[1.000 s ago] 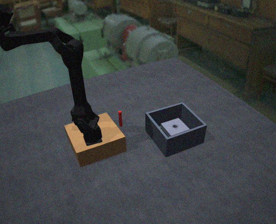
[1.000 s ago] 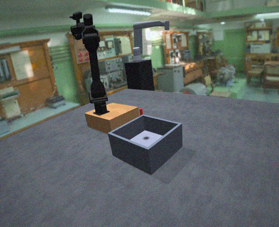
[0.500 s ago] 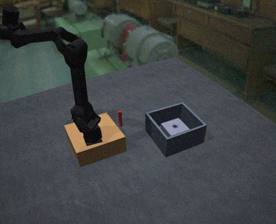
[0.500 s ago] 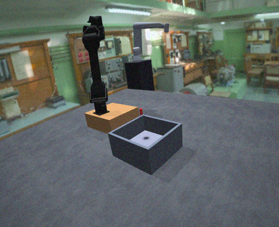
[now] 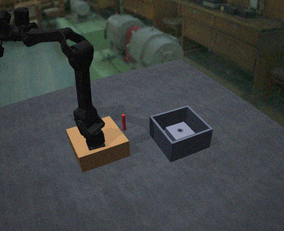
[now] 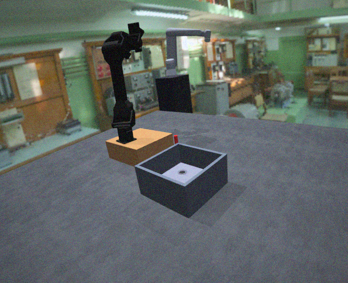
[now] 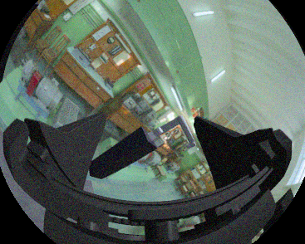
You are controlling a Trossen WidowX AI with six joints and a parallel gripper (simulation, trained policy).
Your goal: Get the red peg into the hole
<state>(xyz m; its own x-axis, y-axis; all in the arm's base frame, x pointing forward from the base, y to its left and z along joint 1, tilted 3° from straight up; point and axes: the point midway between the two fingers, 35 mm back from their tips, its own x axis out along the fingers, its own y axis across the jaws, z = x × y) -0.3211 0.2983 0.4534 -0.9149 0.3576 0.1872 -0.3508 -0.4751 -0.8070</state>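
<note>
The red peg [image 5: 123,122] [image 6: 175,139] stands upright on the table, close beside the arm's wooden base block; its lower part is hidden in the exterior view. The open dark box [image 5: 193,146] [image 6: 205,182] holds a pale plate [image 5: 172,130] [image 6: 191,169] at its bottom, and the round hole in it has nothing in it. My gripper [image 7: 150,119] is open and empty, raised high at the upper left in the top view, far from peg and box. The wrist view shows both fingers spread wide and the room, with no peg or box.
The wooden block [image 5: 103,151] [image 6: 123,153] under my arm lies left of the box on the grey table [image 5: 142,190] [image 6: 79,216]. The box walls stand high around the plate. A grey arm [image 6: 171,49] on a black pedestal [image 6: 174,93] [image 7: 122,153] stands beyond the table.
</note>
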